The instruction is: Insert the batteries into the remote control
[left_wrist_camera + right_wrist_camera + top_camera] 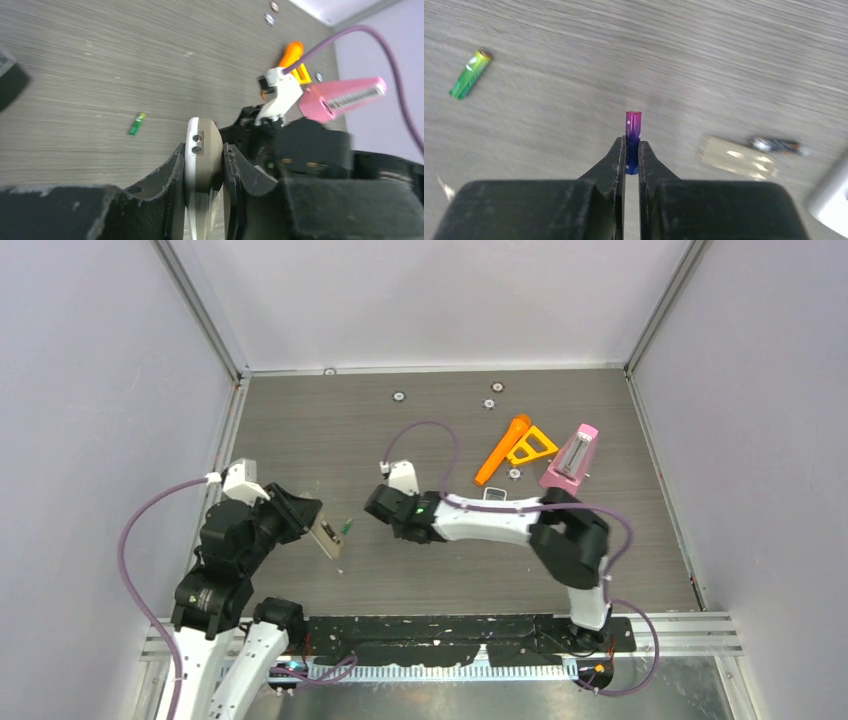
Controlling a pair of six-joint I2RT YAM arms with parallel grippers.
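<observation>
The remote (200, 142) is held by its sides in the left pincer (204, 154), which is closed tight on it. The purple battery (633, 127) is pinched in the right pincer (632, 150), and its top end is seen sticking out past the tips. The green battery (470, 74) is laid on the bench (549, 130), just beside the remote. One dark battery (776, 145) is laid there too, next to a pale flat piece (737, 157).
</observation>
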